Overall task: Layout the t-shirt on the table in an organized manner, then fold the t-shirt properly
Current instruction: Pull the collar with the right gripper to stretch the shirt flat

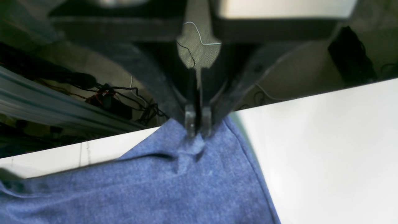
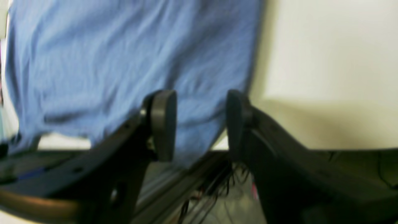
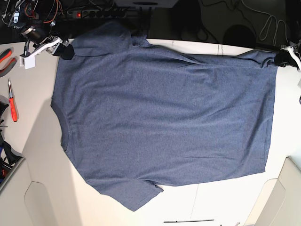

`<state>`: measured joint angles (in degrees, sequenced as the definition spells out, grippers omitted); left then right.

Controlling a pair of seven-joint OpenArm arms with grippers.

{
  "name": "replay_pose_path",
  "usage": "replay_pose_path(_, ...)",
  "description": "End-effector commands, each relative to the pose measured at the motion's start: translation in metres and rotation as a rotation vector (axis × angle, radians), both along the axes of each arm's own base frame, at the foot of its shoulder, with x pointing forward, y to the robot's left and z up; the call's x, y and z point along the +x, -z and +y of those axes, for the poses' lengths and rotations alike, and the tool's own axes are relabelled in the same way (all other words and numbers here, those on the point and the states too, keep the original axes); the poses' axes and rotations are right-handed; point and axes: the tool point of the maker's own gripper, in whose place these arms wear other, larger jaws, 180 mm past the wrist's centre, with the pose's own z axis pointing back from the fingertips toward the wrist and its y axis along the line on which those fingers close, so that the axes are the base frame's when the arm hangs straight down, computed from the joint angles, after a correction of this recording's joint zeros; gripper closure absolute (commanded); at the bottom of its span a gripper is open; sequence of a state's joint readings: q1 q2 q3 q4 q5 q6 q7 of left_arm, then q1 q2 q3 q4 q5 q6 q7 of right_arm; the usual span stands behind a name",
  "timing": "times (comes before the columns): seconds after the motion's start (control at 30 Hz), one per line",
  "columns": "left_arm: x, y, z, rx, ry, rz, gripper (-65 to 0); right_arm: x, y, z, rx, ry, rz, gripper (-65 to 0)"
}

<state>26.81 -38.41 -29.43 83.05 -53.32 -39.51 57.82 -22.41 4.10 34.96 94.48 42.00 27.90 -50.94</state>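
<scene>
Base view, left to right. Far left edge: a red-handled screwdriver (image 3: 12, 107) lies on the bench (image 3: 42, 155), with red-handled pliers (image 3: 5, 59) just beyond it toward the far side.

Far-left corner: right pincer (image 3: 66, 51) sits at the shirt's far-left sleeve. In the right wrist view its two dark pads (image 2: 163, 124) stand apart with blue cloth visible behind the gap; nothing is pinched between them, so it is released. That view is blurred, and whether a pad touches the fabric cannot be told.

Centre: the t-shirt (image 3: 164, 117) lies spread flat on the off-white bench, plain side up, no lettering visible. Collar (image 3: 60, 120) faces left, hem faces right. One sleeve (image 3: 129, 190) points toward the near edge; the other runs up to the far-left corner, partly past the bench's far edge. Light creases run across the far shoulder area; the body is otherwise smooth. A thin dark seam line (image 3: 188, 220) crosses the bench near the near edge.

Far-right: left pincer (image 3: 282, 57) is at the shirt's far hem corner. The left wrist view shows its tips pressed together, clenched on a small pucker of the blue fabric (image 1: 189, 149), right at the bench's far edge, with cables (image 1: 124, 96) beyond that edge.
</scene>
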Motion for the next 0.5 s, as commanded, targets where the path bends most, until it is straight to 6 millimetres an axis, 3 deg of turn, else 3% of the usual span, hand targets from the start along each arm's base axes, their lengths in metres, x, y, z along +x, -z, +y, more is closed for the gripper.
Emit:
replay_pose_path(0.0,0.009,-0.012,0.006,0.019,0.016,-0.033,0.0,0.006,-0.009,-0.011,-0.022,0.017,-0.045,-26.1)
replay_pose_path(0.13,0.009,-0.012,0.006,0.02,0.016,-0.034,0.0,0.005,-0.009,-0.018,-0.03,0.039,-0.044,-26.1)
replay_pose_path(0.47,0.009,-0.012,0.006,0.02,0.016,-0.034,0.0,-0.01,0.016,-0.005,0.09,0.067,0.016,-26.1)
